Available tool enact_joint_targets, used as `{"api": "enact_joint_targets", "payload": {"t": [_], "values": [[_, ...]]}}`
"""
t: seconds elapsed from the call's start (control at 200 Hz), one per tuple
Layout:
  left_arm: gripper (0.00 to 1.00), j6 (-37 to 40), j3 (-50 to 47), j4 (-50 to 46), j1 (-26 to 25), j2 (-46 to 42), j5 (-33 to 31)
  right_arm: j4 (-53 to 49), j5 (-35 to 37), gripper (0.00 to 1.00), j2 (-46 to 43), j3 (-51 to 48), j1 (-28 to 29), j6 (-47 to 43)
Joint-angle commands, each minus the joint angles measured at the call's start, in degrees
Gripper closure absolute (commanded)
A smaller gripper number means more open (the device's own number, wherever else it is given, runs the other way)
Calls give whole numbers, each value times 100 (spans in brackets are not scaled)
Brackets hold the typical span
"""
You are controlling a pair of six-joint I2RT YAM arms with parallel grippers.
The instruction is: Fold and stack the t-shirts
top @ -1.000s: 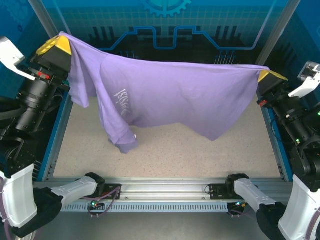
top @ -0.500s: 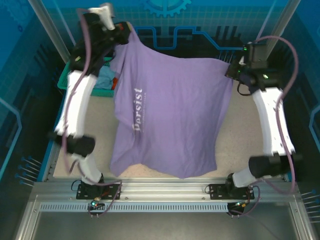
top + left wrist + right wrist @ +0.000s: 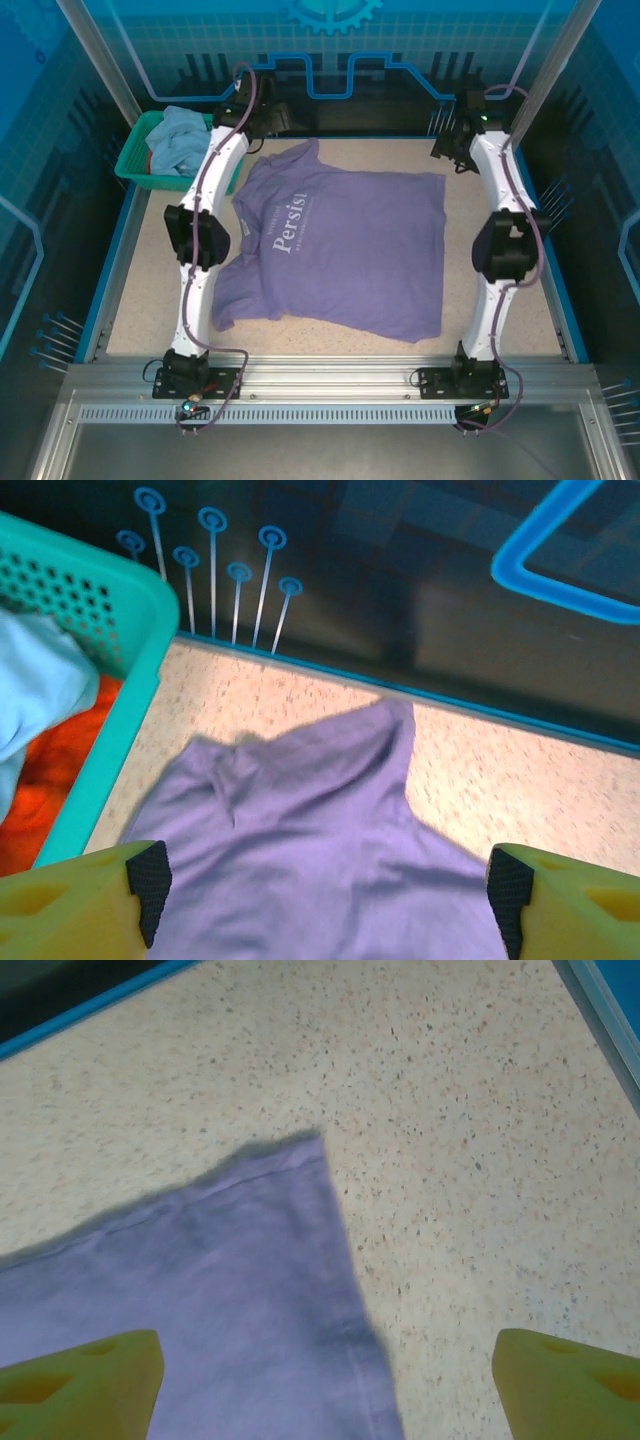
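Note:
The lavender-purple t-shirt (image 3: 340,250) lies spread flat on the table, white lettering up, collar toward the left. Both arms reach to the far edge. My left gripper (image 3: 270,115) hovers open over the shirt's far-left sleeve (image 3: 310,850), its yellow fingers (image 3: 80,900) wide apart and holding nothing. My right gripper (image 3: 448,140) hangs open above the shirt's far-right hem corner (image 3: 200,1290), also holding nothing. A light-blue shirt (image 3: 180,138) and an orange one (image 3: 60,770) lie bunched in the basket.
The teal mesh basket (image 3: 135,152) stands at the far left corner, its rim (image 3: 120,710) close beside my left gripper. Blue frame rails edge the speckled table (image 3: 500,300). Bare tabletop (image 3: 470,1160) lies right of the shirt.
The shirt hung stretched in the air between both grippers. It now lies flat on the table, and both grippers have let go and stand open at the far edge.

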Motion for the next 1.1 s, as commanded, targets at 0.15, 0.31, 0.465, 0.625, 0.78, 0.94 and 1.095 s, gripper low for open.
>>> {"api": "enact_joint_targets", "payload": {"t": [0.15, 0.31, 0.465, 0.625, 0.78, 0.94, 1.095], "values": [[42, -657, -3798, 546, -560, -2274, -287, 1550, -1635, 29, -2665, -3675, 319, 416], [53, -718, -4933, 769, -806, -2254, -392, 1748, -1752, 50, -2138, -4486, 526, 318], [57, -759, -5483, 822, -784, -1851, -777, 1693, -1581, 57, -1175, -4361, 505, 202], [57, -888, -5630, 1009, -586, -1461, -836, 1646, -1571, 56, -416, -3981, 296, 129], [57, -954, -5245, 921, -519, -945, -619, 1275, -1470, 56, 318, -3316, -3, 72], [54, -1078, -5011, 987, -622, -738, -397, 1219, -1608, 52, 603, -2989, -395, 108], [48, -1201, -4681, 912, -730, -618, -221, 876, -1365, 45, 734, -2342, -680, 268]]}}
